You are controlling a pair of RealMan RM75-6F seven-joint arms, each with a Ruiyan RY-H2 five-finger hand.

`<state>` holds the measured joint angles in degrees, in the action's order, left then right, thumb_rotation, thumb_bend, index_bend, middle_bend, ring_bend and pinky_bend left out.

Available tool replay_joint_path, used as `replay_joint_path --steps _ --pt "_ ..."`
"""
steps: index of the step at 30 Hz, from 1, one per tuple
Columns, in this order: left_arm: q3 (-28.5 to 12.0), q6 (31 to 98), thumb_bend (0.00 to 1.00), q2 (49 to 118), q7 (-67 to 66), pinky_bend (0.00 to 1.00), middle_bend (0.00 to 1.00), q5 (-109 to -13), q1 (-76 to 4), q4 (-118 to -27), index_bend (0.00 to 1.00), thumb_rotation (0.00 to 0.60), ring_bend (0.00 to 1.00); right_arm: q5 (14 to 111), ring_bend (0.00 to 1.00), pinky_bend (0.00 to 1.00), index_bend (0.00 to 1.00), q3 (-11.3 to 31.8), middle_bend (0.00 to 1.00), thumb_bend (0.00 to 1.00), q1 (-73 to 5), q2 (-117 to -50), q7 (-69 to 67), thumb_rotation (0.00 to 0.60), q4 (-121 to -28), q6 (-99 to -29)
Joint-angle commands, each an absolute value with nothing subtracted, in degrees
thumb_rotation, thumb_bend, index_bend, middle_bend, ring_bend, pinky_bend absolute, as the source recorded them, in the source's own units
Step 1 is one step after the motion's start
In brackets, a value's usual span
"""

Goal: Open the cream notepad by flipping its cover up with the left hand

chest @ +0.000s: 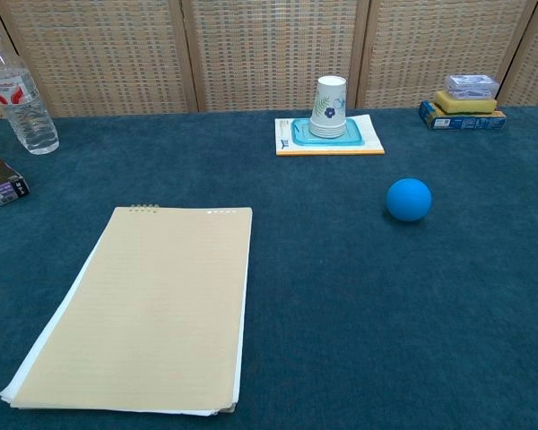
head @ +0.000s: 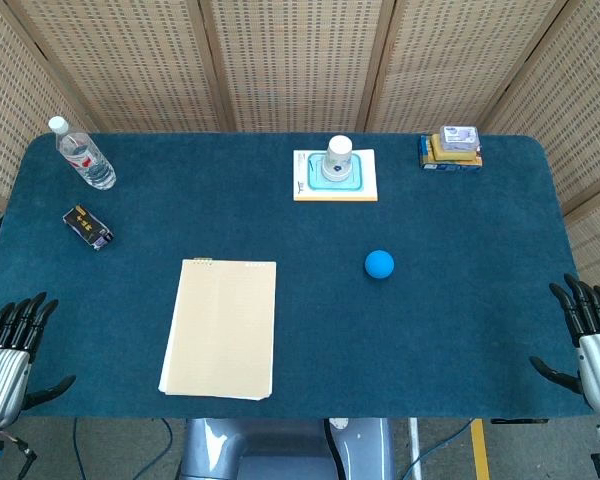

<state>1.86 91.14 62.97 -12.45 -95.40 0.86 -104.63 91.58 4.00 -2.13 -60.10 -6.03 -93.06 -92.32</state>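
The cream notepad lies flat and closed on the blue table, left of centre near the front edge; in the chest view the cream notepad fills the lower left, its bound edge at the far end. My left hand hovers at the front left corner of the table, fingers spread and holding nothing, well left of the pad. At the front right edge my right hand is likewise spread and holds nothing. Neither hand appears in the chest view.
A blue ball sits right of the pad. At the back stand a paper cup on a tray and book, a stack of small boxes and a water bottle. A small dark box lies at left.
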Motion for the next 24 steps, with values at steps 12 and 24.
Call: replay_joint_path --steps 12,24 --pt "2.9 89.0 0.00 64.0 -13.7 0.00 0.00 -96.7 0.1 -103.9 0.00 0.600 0.00 91.7 0.00 0.00 0.00 3.7 0.00 0.00 -2.2 -60.1 -5.4 0.600 -93.6 -91.7" --pt "6.6 73.6 0.29 74.5 -18.9 0.00 0.00 -102.6 -7.5 -95.6 0.00 0.600 0.00 91.5 0.00 0.00 0.00 3.5 0.00 0.00 -2.5 -60.2 -5.2 0.600 -93.6 -90.8"
